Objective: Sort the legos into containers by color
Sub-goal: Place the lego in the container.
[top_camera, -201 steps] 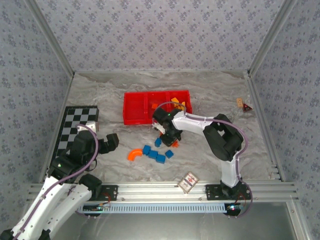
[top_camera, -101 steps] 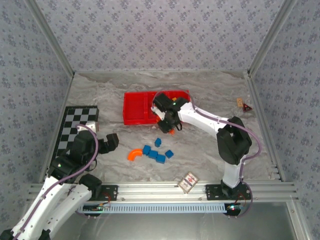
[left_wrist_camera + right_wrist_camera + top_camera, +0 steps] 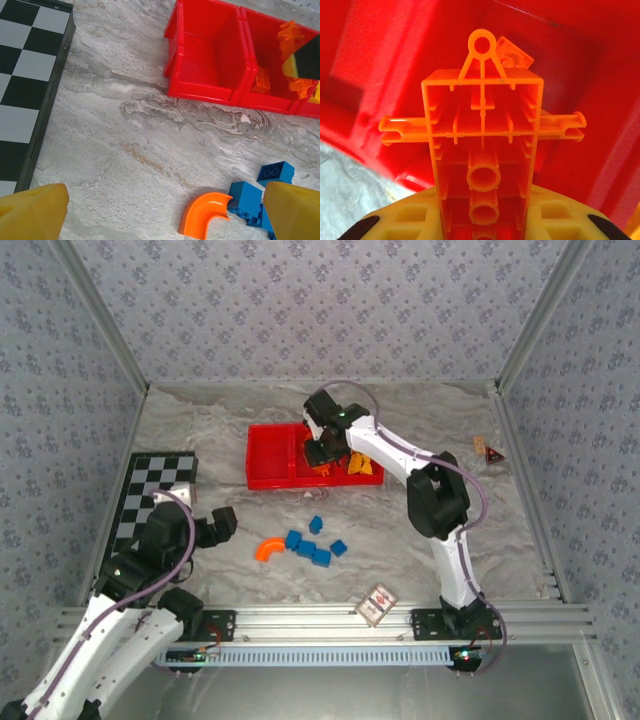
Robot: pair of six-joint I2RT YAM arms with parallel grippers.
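The red tray (image 3: 270, 456) lay toward 12 o'clock on the marbled table (image 3: 210, 420), three compartments side by side. The right gripper (image 3: 322, 451) hung over the middle compartment (image 3: 263, 50), clamped on an orange brick (image 3: 482, 150) whose hollow underside faced the wrist camera; the left gripper (image 3: 218, 525), at 9 o'clock, sat spread and empty. The step looked like the drop: the next move called for loosening the grip so the brick fell beside the small orange piece (image 3: 514, 52) below. No writing was legible; the card (image 3: 377, 604) showed pattern only.
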